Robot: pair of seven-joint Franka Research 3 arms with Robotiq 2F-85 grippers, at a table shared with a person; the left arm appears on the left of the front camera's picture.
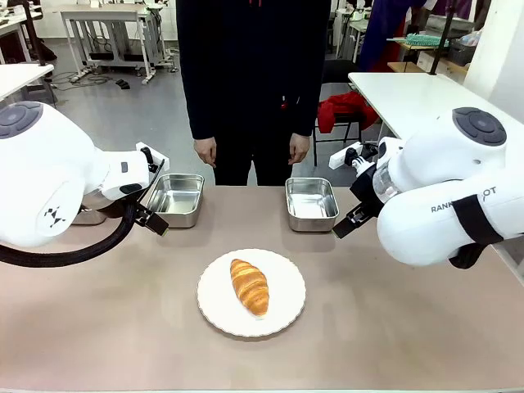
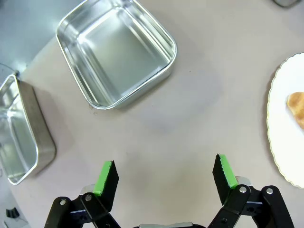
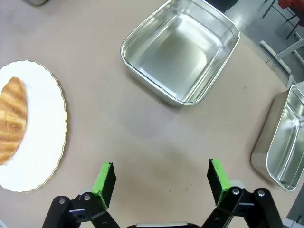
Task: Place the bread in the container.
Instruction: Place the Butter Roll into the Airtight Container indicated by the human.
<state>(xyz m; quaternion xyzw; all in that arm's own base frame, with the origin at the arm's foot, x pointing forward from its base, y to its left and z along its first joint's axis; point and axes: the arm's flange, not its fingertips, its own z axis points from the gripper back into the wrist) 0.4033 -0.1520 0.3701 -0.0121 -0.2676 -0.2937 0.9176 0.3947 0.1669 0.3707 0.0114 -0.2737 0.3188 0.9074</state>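
Golden-brown, ridged croissant point(image 1: 250, 285) lies on the round white scalloped plate point(image 1: 282, 315), mid-table point(image 1: 393, 327) on the robot's side. Its long axis runs roughly near-to-far w/ a slight tilt, so the jaws should prob. close across its width. Left gripper point(image 2: 165, 166) is spread wide and empty over bare tabletop; the croissant sits toward its inner side, w/ a shallow shiny steel tray point(image 2: 116, 52) just ahead. Right gripper point(image 3: 161, 171) is wide open too, holding nothing, and mirrors it — croissant toward the middle, a second empty steel tray point(image 3: 180, 50) beyond. Neither arm looks clearly nearer — approx. equal reach.
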